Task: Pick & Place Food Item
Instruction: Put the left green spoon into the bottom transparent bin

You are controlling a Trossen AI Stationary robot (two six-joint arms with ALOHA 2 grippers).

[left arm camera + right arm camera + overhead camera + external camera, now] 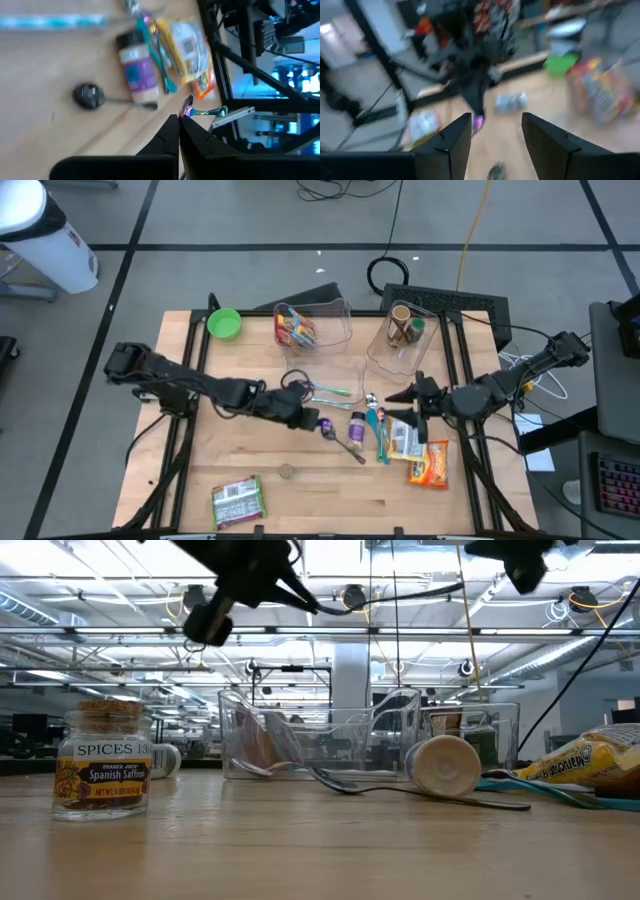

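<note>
My left gripper [313,420] hangs above the table's middle, shut on a thin iridescent purple-and-teal utensil [205,111]. The low view shows it high over the board [262,585]. My right gripper [405,408] stands open above the table's right part, nothing between its fingers [495,145]. Food packets lie flat on the board: an orange snack bag [430,463], a white-yellow packet [403,440] and a green packet [238,502]. A purple-labelled bottle [357,425] lies on its side, and a dark spoon [90,95] lies beside it. My left gripper pinches the utensil's purple end [187,105] between its two fingertips. The fingers slant down from the table's left side. The teal and silver stem [225,113] sticks out sideways past the tips. The utensil is lifted clear of the table.
Two clear bins stand at the back: one holds snack packets [297,328], the other spice jars [405,328]. A green bowl [224,323] sits at the far left. A saffron jar [103,762] stands near the front, and teal utensils [381,430] lie by the packets.
</note>
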